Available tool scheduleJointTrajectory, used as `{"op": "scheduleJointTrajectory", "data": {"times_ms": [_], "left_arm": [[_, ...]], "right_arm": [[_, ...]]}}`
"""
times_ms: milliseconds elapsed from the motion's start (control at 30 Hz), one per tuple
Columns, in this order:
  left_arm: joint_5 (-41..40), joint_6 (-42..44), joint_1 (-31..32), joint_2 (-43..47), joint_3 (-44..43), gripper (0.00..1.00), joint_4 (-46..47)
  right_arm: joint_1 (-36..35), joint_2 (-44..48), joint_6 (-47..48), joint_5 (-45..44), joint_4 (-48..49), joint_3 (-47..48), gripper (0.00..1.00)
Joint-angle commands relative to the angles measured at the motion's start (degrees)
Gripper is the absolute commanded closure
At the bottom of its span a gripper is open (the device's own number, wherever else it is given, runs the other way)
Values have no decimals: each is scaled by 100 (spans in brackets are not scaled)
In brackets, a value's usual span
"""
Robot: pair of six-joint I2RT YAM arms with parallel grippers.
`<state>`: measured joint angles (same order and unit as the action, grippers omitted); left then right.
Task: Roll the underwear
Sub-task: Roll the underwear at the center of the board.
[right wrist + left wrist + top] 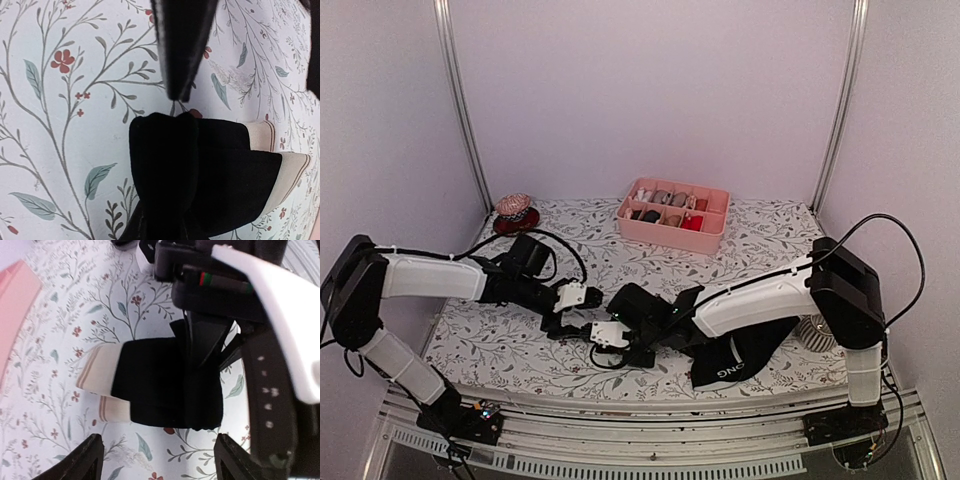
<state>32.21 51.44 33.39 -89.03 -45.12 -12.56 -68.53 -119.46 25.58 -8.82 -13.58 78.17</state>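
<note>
Left claw: spread wide at the bottom of the left wrist view, holding nothing, poised over the bundle's near edge.
Right claw: narrow, apparently pinched on a fold of black cloth. Its own view shows both fingertips at the bottom edge, pinching the fabric.
Beige-band briefs: centre of the left wrist view, a loose black wad on the floral tablecloth, with the beige waistband sticking out to the left in two offset layers.
Lettered briefs: lower right of the top view, lying flat, partly under the right arm, not yet rolled.
Risk, unrolling: only one pinch holds the wad, so the folds may spring apart and the band layers may splay further.
Risk, dragging: a pull from the right claw may slide the whole piece instead of tightening it.
Risk, clash: both claws crowd the same small bundle, so fingers may knock together.
Surroundings: pink tray at upper centre and a patterned dome at upper left, both well apart.
In the way: the right arm lies across the lettered briefs and may snag them.
</note>
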Motion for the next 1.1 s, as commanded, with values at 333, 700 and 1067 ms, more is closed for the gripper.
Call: {"op": "scheduleJointTrajectory", "data": {"times_ms": [333, 700, 1067], "left_arm": [[240, 1905, 68, 1149, 2097, 30, 2485], [-1446, 1764, 1298, 583, 2559, 30, 3731], [-2000, 1631, 1665, 237, 2683, 35, 4425]], "right_arm": [[588, -543, -1070, 2390, -1810, 1064, 90], [1082, -779, -1586, 4145, -2062, 1378, 90], [1143, -873, -1709, 4551, -2146, 1502, 89]]}}
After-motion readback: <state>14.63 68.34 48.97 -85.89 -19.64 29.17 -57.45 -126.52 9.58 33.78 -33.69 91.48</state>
